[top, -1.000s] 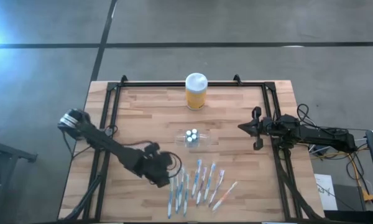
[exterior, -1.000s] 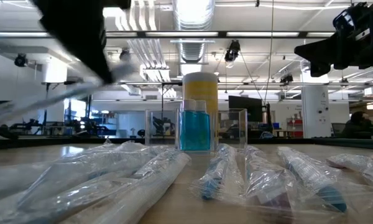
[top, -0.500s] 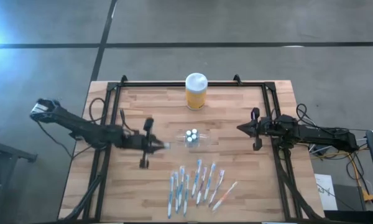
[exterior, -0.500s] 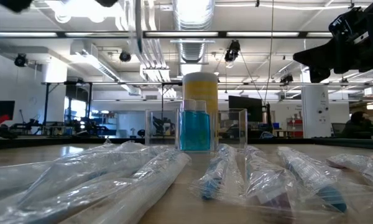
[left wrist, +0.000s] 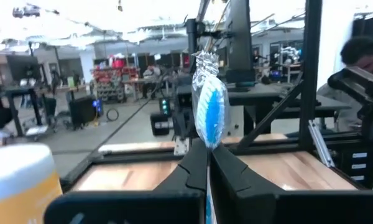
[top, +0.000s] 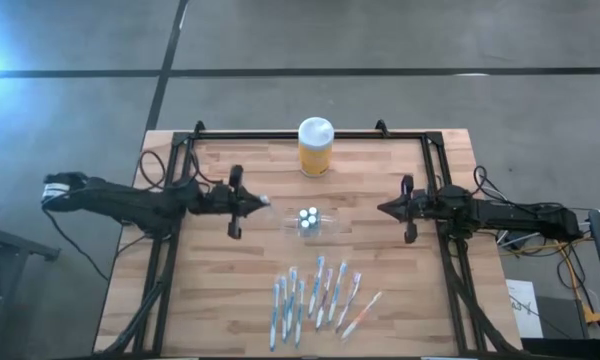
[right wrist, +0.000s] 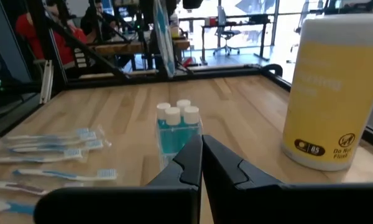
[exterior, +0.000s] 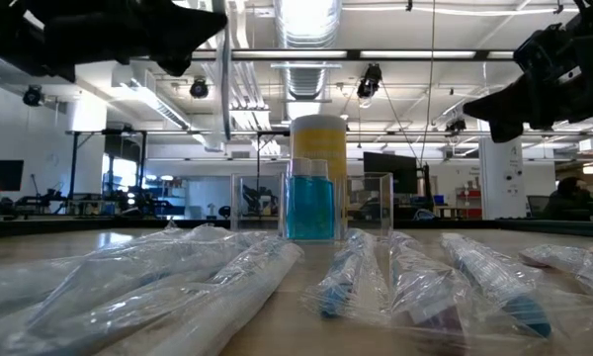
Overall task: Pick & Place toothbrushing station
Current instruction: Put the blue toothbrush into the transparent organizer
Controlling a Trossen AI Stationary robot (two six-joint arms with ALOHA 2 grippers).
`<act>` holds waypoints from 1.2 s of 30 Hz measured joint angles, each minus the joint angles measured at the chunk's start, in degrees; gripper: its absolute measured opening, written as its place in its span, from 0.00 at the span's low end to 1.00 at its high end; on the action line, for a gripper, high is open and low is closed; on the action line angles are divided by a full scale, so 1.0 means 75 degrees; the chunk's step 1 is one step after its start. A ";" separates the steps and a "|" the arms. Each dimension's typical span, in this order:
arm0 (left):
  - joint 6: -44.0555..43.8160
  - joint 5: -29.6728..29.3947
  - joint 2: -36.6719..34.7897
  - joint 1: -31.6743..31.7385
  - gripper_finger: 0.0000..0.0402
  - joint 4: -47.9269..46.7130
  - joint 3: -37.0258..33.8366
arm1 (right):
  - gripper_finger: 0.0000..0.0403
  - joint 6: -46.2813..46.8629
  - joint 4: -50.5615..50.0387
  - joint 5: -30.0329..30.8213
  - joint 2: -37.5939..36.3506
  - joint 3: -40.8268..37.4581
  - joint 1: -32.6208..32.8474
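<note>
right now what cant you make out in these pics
- Toothbrushing station: clear walls too faint to make out well in the high view.
- Yellow jar: lower part hidden behind the station in the low view.
- Wrapped toothbrush in the left gripper: handle hidden by the fingers in the left wrist view.
- Right gripper: shut, holds nothing.

The tabletop (top: pixel 380 260) is light wood in pale and honey-brown strips, framed in black. The yellow jar (top: pixel 315 148) near its far edge has a white lid and dark print. The toothbrushing station (top: pixel 309 223) is clear plastic showing turquoise-blue inside, with 4 white caps. The wrapped toothbrushes (top: pixel 315 295) near the front edge are white with blue heads in clear film. Both arms are black.
</note>
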 joint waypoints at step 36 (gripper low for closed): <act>-0.1286 -0.1094 0.4554 0.0479 0.00 0.2602 0.0569 | 0.02 0.0303 0.1936 -0.0009 0.0811 0.0003 0.0001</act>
